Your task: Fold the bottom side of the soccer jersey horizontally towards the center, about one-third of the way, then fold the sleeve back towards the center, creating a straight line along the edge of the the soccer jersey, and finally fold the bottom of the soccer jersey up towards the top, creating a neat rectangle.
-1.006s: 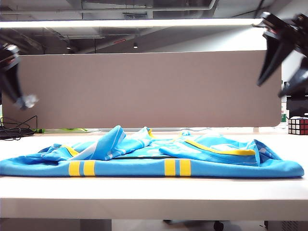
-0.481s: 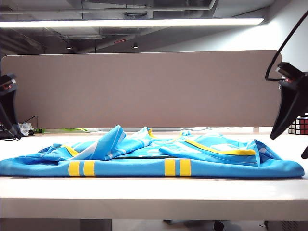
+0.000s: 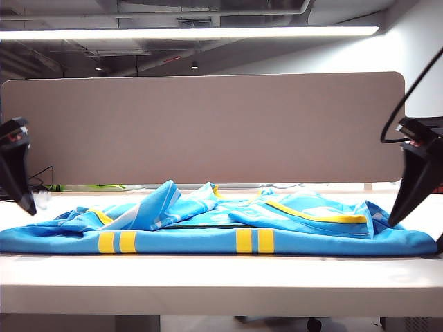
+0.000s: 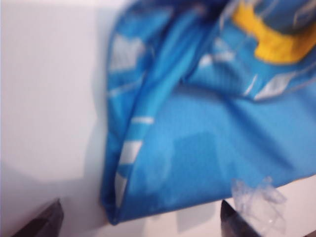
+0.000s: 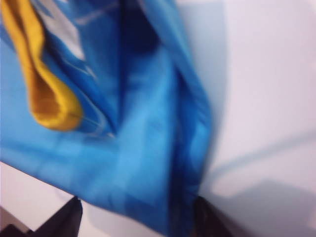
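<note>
The soccer jersey lies lengthwise across the white table, sky blue, with yellow bars along its near edge and yellow trim on top. My left gripper hangs at its left end. In the left wrist view the left gripper is open, dark fingertips wide apart over the jersey's end corner. My right gripper hangs just over the right end. In the right wrist view the right gripper is open, and blue cloth lies under the gap between its fingers.
A grey divider panel stands behind the table. Dark cables lie at the back left. A crumpled scrap of clear plastic clings to a finger of my left gripper.
Both arms have come down. The right gripper dropped from the upper right corner to the jersey's right end. The left gripper sank to the left end. The jersey has not moved.
</note>
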Available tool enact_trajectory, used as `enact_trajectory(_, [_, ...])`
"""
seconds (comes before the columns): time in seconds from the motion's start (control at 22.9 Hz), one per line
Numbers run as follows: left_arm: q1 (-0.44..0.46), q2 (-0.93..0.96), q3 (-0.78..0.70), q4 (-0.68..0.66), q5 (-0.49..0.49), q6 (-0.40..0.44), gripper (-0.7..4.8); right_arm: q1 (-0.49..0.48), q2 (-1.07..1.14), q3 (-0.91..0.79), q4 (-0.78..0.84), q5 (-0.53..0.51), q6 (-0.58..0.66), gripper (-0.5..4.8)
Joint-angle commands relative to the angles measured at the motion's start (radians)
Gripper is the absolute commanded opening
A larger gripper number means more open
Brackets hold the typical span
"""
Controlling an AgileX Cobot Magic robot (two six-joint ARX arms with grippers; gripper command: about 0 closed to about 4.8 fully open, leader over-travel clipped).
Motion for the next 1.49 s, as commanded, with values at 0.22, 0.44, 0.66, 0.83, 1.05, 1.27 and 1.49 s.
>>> enact_trajectory(0.22, [-0.009,0.003,-0.106,0.096,0.008,-0.010,4.04,0.002,0.080,-0.003,0.034,-0.031,0.023,3.16])
enact_trajectory(0.44, [-0.010,0.021,-0.117,0.132,0.069,-0.031,3.98,0.002,0.082,-0.004,0.040,-0.031,0.023,3.15])
enact_trajectory(0.66, [-0.029,0.065,-0.117,0.151,0.095,-0.048,3.94,0.002,0.082,-0.004,0.040,-0.031,0.023,3.15])
enact_trajectory(0.83, [-0.053,0.080,-0.117,0.154,0.094,-0.045,3.67,0.003,0.082,-0.004,0.042,-0.031,0.026,3.12])
enact_trajectory(1.05, [-0.094,0.080,-0.117,0.228,0.095,-0.045,0.79,0.021,0.082,-0.004,0.077,-0.035,0.026,1.00])
enact_trajectory(1.27, [-0.109,0.073,-0.116,0.282,0.107,-0.048,-0.05,0.035,0.078,-0.004,0.103,-0.051,0.026,-0.08])
enact_trajectory(1.49, [-0.108,-0.115,-0.117,0.080,0.120,-0.015,-0.05,0.034,-0.086,-0.004,-0.102,-0.046,-0.073,-0.08])
